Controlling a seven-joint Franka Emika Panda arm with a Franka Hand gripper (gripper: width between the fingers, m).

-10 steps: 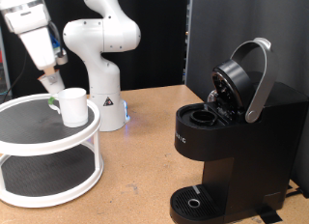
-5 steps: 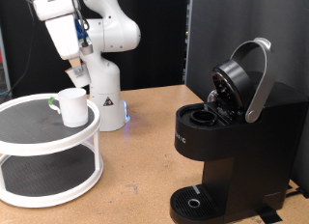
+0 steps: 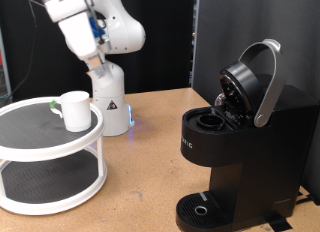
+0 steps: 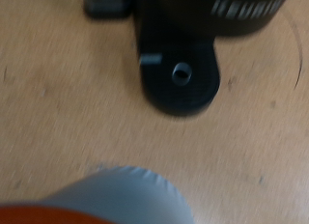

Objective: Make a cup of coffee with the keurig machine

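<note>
So right now the gripper (image 3: pixel 95 64) is hanging up in the air near the exterior view's top left, above and a bit to the right of the cup (image 3: pixel 76 109), and holding what looks like a coffee pod. From where I'm standing I honestly can't tell how far apart the fingers are with the pod pinched between them; the tip is tiny in the exterior view, and the wrist view only shows the pod as a blurry pale blob with an orange edge in front of the lens. The cup sits upright on the top tier of the white two-tier stand (image 3: pixel 40 150), close to that tier's right edge, handle side turned away toward the left. The stand itself is at the table's (image 3: pixel 150 142) left side. The keurig machine (image 3: pixel 245 132) is over at the table's right edge with its lid tipped up and the silver handle (image 3: pixel 266 77) raised, so the pod chamber is open and facing up. Its round drip base (image 4: pixel 180 77) shows in the wrist view as well, with nothing standing on it. My take for doing this bit well: keep the arm high enough to clear that raised handle on any pass across, come in at the open brew head from above, not from the side, and go slow, since the lid sticks out toward the stand side.
</note>
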